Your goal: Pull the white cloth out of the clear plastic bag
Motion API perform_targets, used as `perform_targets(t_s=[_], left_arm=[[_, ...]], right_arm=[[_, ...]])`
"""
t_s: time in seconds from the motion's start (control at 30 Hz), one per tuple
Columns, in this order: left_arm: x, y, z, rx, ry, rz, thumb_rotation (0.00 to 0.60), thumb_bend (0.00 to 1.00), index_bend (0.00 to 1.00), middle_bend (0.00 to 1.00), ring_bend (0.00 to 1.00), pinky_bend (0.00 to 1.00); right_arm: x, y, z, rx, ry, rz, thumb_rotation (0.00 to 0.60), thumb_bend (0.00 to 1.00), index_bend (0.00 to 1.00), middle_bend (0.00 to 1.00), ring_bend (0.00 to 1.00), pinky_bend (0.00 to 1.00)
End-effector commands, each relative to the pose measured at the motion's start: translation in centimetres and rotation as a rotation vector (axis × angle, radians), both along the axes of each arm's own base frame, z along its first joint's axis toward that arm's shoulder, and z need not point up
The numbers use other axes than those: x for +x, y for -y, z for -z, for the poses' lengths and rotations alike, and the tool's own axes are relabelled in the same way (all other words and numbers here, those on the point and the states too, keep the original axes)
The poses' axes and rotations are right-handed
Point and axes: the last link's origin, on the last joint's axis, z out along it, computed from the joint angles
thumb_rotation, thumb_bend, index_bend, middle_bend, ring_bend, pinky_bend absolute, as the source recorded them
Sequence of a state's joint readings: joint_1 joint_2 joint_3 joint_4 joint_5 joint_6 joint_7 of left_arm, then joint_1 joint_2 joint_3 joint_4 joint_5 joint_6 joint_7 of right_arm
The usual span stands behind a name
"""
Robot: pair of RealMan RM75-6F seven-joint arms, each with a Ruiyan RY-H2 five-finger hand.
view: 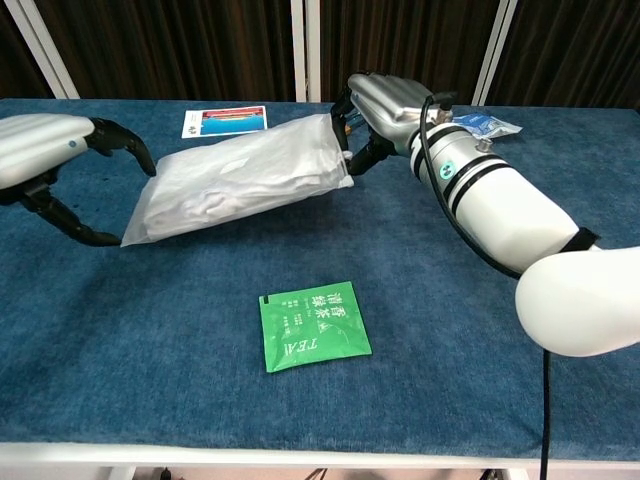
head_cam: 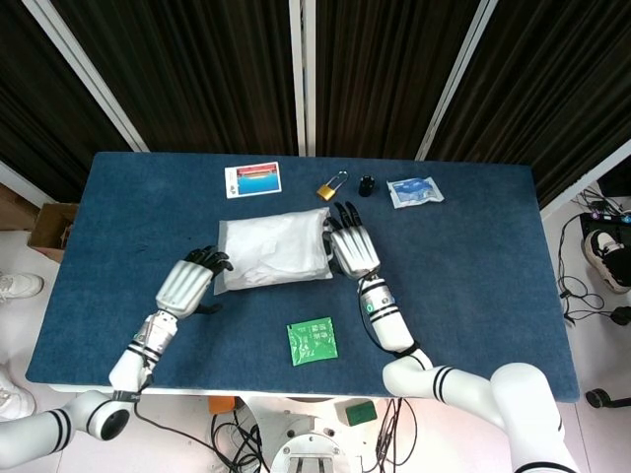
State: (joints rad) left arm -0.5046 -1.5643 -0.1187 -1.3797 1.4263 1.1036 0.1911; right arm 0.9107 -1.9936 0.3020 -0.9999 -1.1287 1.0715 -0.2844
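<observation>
1. So, far left first: the left hand [head_cam: 185, 286] sits at about 8 o'clock from the clear plastic bag [head_cam: 273, 248], fingers spread and curved with nothing in them, its fingertips just beside the bag's near-left corner. Can't tell if they actually touch it.
2. The bag is in the middle of the blue desk [head_cam: 473, 286], and the white cloth [view: 240, 175] is all inside it, filling it out. In the chest view the bag is tilted: right end lifted, left corner down near the desk.
3. At 6 o'clock from the bag, a green tea packet [head_cam: 313, 341] lies flat, well apart.
4. Up at 12 o'clock there's a photo card [head_cam: 252, 179], then a brass padlock [head_cam: 330, 186] and a small black cap [head_cam: 366, 185] toward 1 o'clock.
5. The right hand [head_cam: 352, 248] is at 3 o'clock, grasping the bag's right edge between thumb and fingers and holding that end up.
6. Furthest right, a small blue-and-white sachet [head_cam: 414, 191] near the far edge.
</observation>
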Motion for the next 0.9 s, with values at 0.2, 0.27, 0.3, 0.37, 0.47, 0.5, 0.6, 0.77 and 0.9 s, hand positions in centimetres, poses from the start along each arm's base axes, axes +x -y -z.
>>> perform_targets(t_s=[0.2, 0.27, 0.3, 0.37, 0.47, 0.5, 0.6, 0.77, 0.9], left_arm=[[-1.5, 0.2, 2.1, 0.106, 0.01, -0.11, 0.6, 0.07, 0.37, 0.25, 0.17, 0.28], [-2.1, 0.3, 2.4, 0.126, 0.008, -0.133, 0.6, 0.07, 0.38, 0.26, 0.17, 0.3], [-2.3, 0.4, 2.5, 0.131, 0.011, -0.145, 0.6, 0.07, 0.39, 0.26, 0.17, 0.31], [-2.5, 0.4, 3.0, 0.139, 0.024, -0.172, 0.6, 0.07, 0.42, 0.26, 0.18, 0.32], [-2.7, 0.3, 3.7, 0.149, 0.052, -0.211, 0.6, 0.07, 0.44, 0.27, 0.19, 0.33], [-2.7, 0.2, 3.9, 0.151, 0.06, -0.224, 0.6, 0.08, 0.44, 0.27, 0.19, 0.33], [-2.6, 0.0, 4.4, 0.143, 0.091, -0.254, 0.6, 0.09, 0.46, 0.27, 0.2, 0.34], [-2.2, -0.3, 4.8, 0.154, 0.113, -0.263, 0.6, 0.13, 0.47, 0.27, 0.2, 0.34], [-2.2, -0.7, 5.1, 0.176, 0.083, -0.254, 0.6, 0.16, 0.49, 0.27, 0.2, 0.34]], right_arm=[[0.5, 0.4, -0.4, 0.016, 0.014, 0.047, 0.6, 0.76, 0.76, 0.32, 0.03, 0.0], [0.6, 0.5, -0.3, 0.022, 0.026, 0.058, 0.6, 0.76, 0.76, 0.32, 0.03, 0.0], [0.6, 0.6, -0.3, 0.025, 0.029, 0.062, 0.6, 0.76, 0.76, 0.32, 0.03, 0.0], [0.7, 0.7, -0.1, 0.028, 0.031, 0.068, 0.6, 0.76, 0.76, 0.32, 0.03, 0.0], [0.8, 0.7, 0.2, 0.037, 0.033, 0.074, 0.6, 0.76, 0.76, 0.32, 0.03, 0.0], [0.8, 0.7, 0.3, 0.039, 0.035, 0.076, 0.6, 0.76, 0.76, 0.32, 0.03, 0.0], [1.0, 0.7, 0.5, 0.042, 0.039, 0.078, 0.6, 0.76, 0.76, 0.32, 0.03, 0.0], [1.1, 0.8, 0.6, 0.043, 0.045, 0.08, 0.6, 0.76, 0.76, 0.32, 0.03, 0.0], [1.0, 0.9, 0.6, 0.045, 0.052, 0.088, 0.6, 0.76, 0.76, 0.32, 0.04, 0.0]])
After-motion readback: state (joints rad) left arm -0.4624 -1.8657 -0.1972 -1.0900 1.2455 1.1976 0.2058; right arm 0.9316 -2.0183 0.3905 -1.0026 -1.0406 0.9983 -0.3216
